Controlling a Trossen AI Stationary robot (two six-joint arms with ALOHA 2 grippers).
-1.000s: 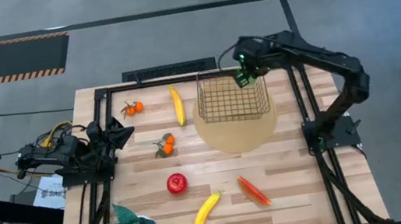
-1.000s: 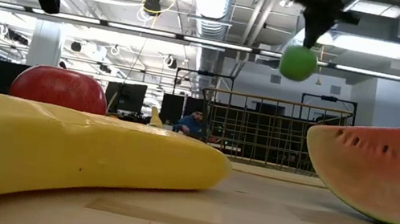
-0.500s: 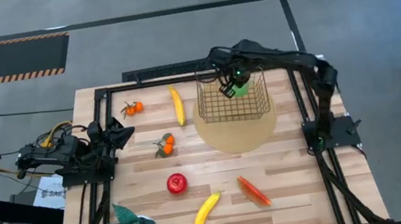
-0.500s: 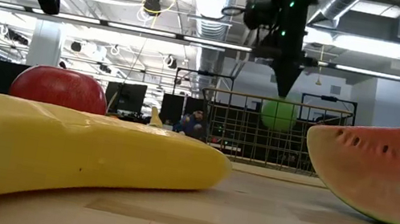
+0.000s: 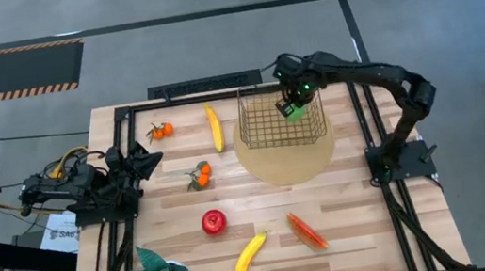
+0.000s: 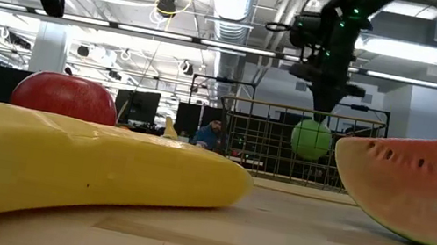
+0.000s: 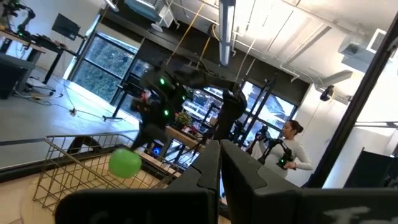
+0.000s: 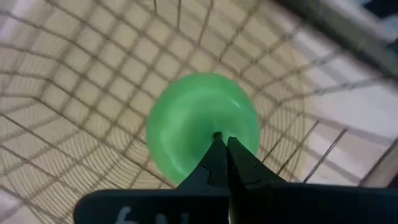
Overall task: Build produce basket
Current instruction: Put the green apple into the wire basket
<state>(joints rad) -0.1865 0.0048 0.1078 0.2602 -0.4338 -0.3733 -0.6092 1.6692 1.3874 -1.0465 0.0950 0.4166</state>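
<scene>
My right gripper (image 5: 289, 102), jaws pinched on the green apple's (image 6: 312, 140) stem, holds it inside the basket (image 5: 280, 119); my left gripper (image 5: 138, 160), jaws together, waits at the table's left edge

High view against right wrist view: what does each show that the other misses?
Only the high view shows the spread: red apple, two bananas, and the left hand waiting at the table's left edge. Only the right wrist view shows the right hand pinching the green apple at its stem. Both show that apple inside the basket.
</scene>
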